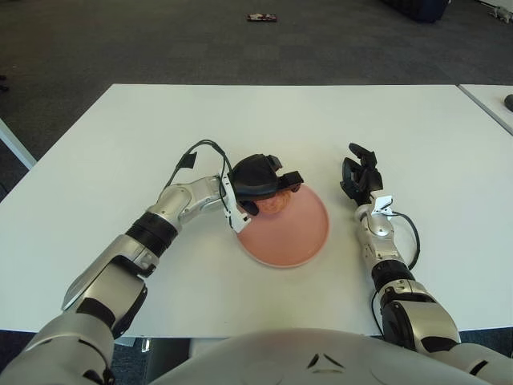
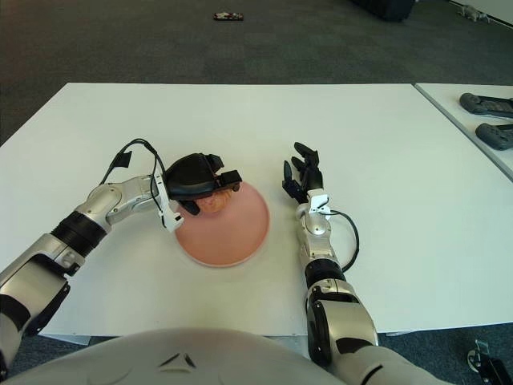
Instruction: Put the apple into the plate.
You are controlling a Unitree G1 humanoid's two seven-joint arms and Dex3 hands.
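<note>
Apple and plate both sat on a white table [image 1: 120,144] that filled most of the scene, with dark carpet [image 1: 160,40] beyond its far edge and a second white table [image 2: 481,104] off to the right carrying two dark devices [image 2: 489,120]. Near the middle of the main table lay the pink plate [image 1: 292,237], round and shallow. The left hand [image 1: 260,180] reached in from the left and hung over the plate's far left rim, its black fingers [image 1: 284,178] clenched around the apple [image 1: 276,202]; the reddish fruit showed beneath the palm, over the plate's far left part, though whether it touched the plate could not be told. The right hand [image 1: 359,178] showed just to the right of the plate, apart from it, palm toward the plate and fingers loosely extended, grasping nothing. A small dark object [image 1: 262,17] lay far off on the carpet.
</note>
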